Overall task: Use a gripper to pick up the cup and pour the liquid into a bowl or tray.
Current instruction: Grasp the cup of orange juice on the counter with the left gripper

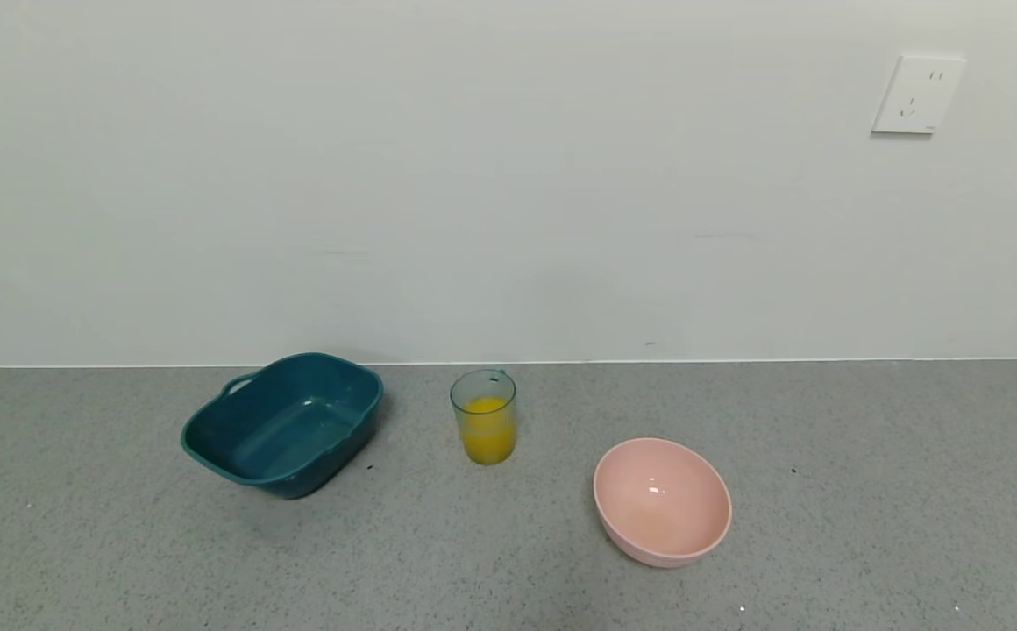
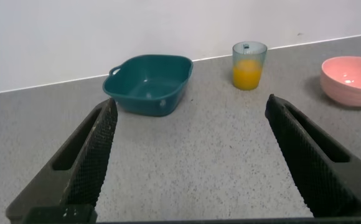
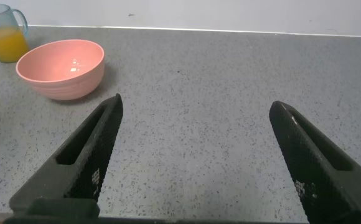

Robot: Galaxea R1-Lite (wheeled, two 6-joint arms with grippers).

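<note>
Both of my grippers sit high over the grey speckled desk [image 1: 868, 526] with their fingers spread wide and nothing between them. Through the left wrist camera I see the left gripper [image 2: 190, 155] released, its two black ribbed fingers [image 2: 96, 146] framing bare desk surface. Straight ahead of it, between the fingers' lines, stands the dark teal tub [image 2: 149, 84] with its handle turned to the left. Farther ahead and toward my right side stands the cup [image 2: 249, 65], upright on the desk, with the orange liquid [image 2: 247, 73] filling about its lower half. Beyond that, at the edge of this view, is the pink bowl [image 2: 351, 81]. On the right wrist camera the right gripper [image 3: 196, 155] is likewise open and empty over bare desk; the bowl sits ahead of it off toward my left, and the cup shows just past the bowl, near it but not touching. From the head camera neither gripper appears; the cup stands between tub and bowl, apart from both, close to the white wall [image 1: 508, 175], which carries a socket [image 1: 918, 95].
</note>
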